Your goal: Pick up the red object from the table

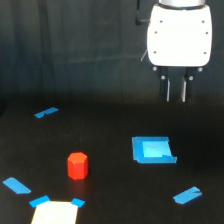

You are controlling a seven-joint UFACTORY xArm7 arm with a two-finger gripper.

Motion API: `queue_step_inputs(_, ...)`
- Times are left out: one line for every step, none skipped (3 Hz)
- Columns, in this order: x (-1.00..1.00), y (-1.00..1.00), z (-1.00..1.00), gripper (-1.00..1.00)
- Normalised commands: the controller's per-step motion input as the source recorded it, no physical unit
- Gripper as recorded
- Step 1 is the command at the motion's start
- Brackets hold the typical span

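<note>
The red object [77,165] is a small red-orange hexagonal block standing upright on the black table [110,130], toward the exterior view's lower left. My gripper [176,92] hangs high at the upper right under its white housing, far from the block and well above the table. Its two dark fingers point down with a narrow gap between them and hold nothing.
A flat blue square lies right of the block, roughly below the gripper. Blue tape strips lie at the far left [46,112], the lower left [16,186] and the lower right [187,195]. A pale paper sheet [54,213] sits at the bottom edge.
</note>
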Motion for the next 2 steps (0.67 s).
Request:
queue_step_inputs(-0.83,-0.39,0.96,-1.0)
queue_step_inputs(-1.0,-0.42,0.64,-1.0)
